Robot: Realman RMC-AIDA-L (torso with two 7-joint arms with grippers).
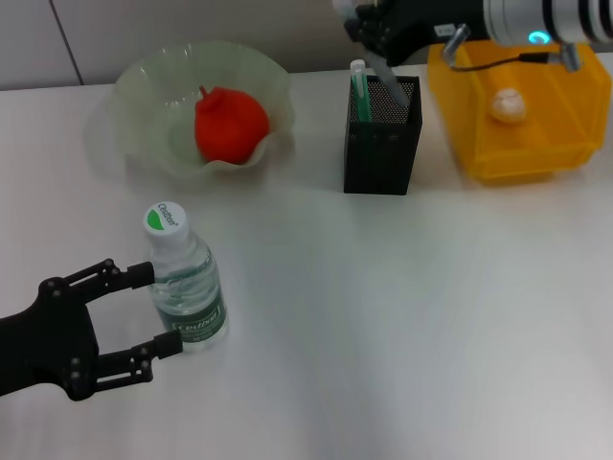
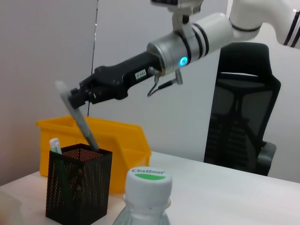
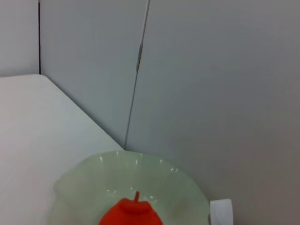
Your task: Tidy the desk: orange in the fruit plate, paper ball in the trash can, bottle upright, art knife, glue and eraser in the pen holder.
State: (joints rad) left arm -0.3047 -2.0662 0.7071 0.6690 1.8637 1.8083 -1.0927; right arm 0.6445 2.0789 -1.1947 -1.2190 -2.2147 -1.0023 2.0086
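Standing upright at the near left of the white desk [image 1: 402, 316], the water bottle [image 1: 184, 278] sits just beyond the spread fingertips of the left gripper [image 1: 158, 311], one fingertip beside its upper body and the other touching its lower label; the jaws are parted and not clamped on it. Farther back on the left, the pale green fruit plate [image 1: 144, 96] holds the orange [image 1: 230, 125]. To the right of the plate stands the black mesh pen holder [image 1: 381, 153], with a green-and-white glue stick [image 1: 359, 86] upright in its left side. Above the holder's far edge, the right gripper [image 1: 369, 38] pinches the top of a grey art knife [image 2: 77, 119], which leans with its lower end already inside the holder; the jaws are closed on the knife. At the far right sits the yellow trash can [image 1: 536, 144], with the crumpled paper ball [image 1: 506, 103] lying inside it. The eraser cannot be made out in any view.
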